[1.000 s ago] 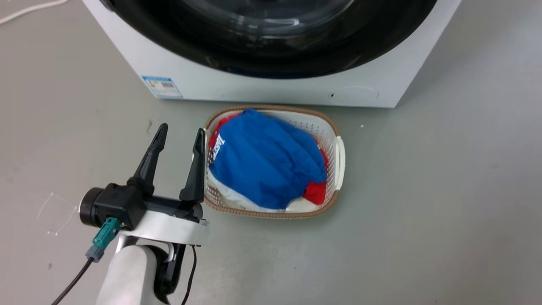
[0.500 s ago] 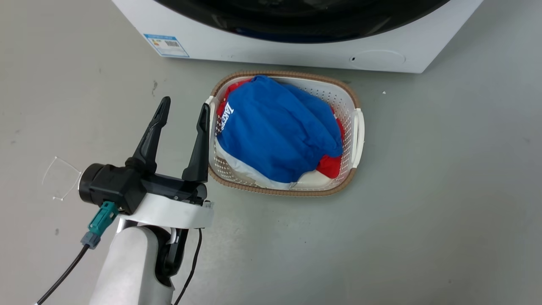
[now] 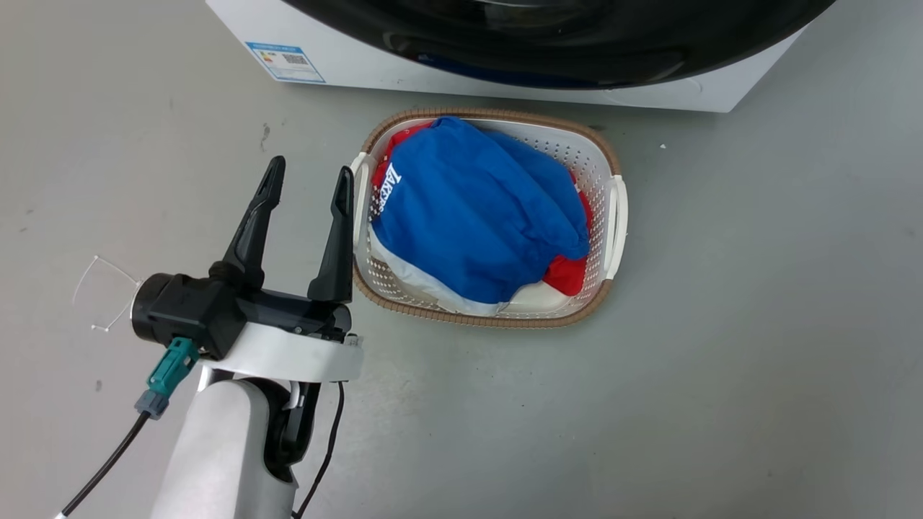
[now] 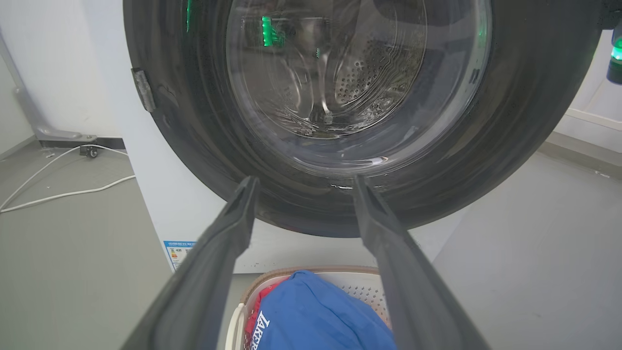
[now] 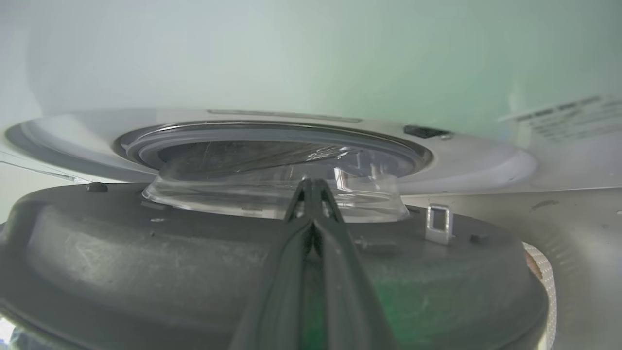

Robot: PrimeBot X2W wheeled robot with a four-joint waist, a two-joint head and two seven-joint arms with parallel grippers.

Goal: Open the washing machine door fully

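The washing machine door (image 3: 562, 43), glossy black, runs along the top of the head view, and its lower right edge stands out past the white machine front (image 3: 447, 76). In the left wrist view the door (image 4: 510, 146) shows its clear glass bowl (image 4: 340, 87) and metal hinge (image 4: 145, 90). My left gripper (image 3: 310, 169) is open and empty, well above the floor, left of the basket and well short of the door (image 4: 305, 180). My right gripper (image 5: 313, 183) is shut, lying along the door's grey inner face (image 5: 146, 253). Beyond it the bowl (image 5: 243, 194) is drawn back from the drum opening (image 5: 272, 146).
A white laundry basket (image 3: 616, 216) with a brown rim sits on the grey floor just below the door, full of blue cloth (image 3: 476, 209) and red cloth. A metal latch (image 5: 439, 223) sticks up from the door's inner face. A white cable (image 4: 58, 194) lies left of the machine.
The head camera has tilted down, sliding the whole picture. The door's lower right edge now overlaps the machine's right corner, so it has swung outward. My left gripper stays open in place.
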